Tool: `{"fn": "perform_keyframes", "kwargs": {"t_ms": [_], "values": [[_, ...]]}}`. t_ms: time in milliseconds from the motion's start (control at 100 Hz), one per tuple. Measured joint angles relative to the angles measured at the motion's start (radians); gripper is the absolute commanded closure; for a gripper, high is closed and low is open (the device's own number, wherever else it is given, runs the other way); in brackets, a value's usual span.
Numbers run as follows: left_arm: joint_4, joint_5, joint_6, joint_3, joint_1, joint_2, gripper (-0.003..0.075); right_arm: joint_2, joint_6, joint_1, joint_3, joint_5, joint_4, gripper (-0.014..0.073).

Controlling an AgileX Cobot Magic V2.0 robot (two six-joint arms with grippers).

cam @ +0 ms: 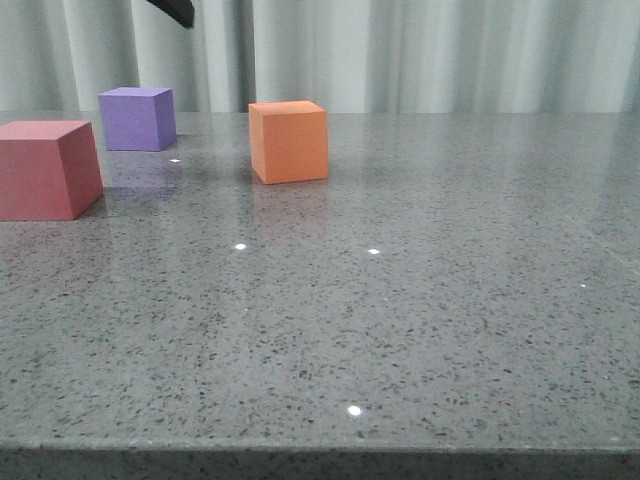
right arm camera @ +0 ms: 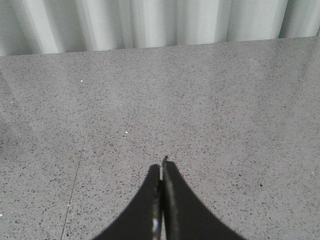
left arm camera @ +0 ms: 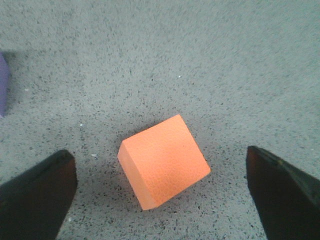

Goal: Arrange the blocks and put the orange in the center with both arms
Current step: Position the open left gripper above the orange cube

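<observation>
Three blocks stand on the grey speckled table (cam: 400, 330). The red-pink cube (cam: 45, 168) is at the far left, the purple cube (cam: 137, 118) is behind it, and the orange cube (cam: 289, 141) sits to their right, left of the middle. In the left wrist view the orange cube (left arm camera: 164, 161) rests on the table, turned at an angle. My left gripper (left arm camera: 157, 152) hovers open above it, its dark fingers (left arm camera: 37, 195) wide apart and clear of the cube. A sliver of the purple cube (left arm camera: 2, 85) shows at the frame's edge. My right gripper (right arm camera: 162, 167) is shut on nothing, over bare table.
A pale pleated curtain (cam: 430, 50) hangs behind the table's far edge. A dark part of the left arm (cam: 172, 10) pokes in at the top of the front view. The table's front edge (cam: 320, 450) runs along the bottom.
</observation>
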Motion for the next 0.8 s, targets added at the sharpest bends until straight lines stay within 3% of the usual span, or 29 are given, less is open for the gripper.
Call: {"fn": "perform_keyframes", "kwargs": {"t_ms": [520,800], "values": [[-0.027,0.021,-0.020,-0.049,-0.006,0.060,0.0081,0.000,-0.002,0.000,0.000,0.000,0.000,0.0662],[0.116,0.021,-0.245,-0.049,-0.052,0.075,0.0081,0.000,-0.002,0.000,0.000,0.000,0.000,0.0662]]}}
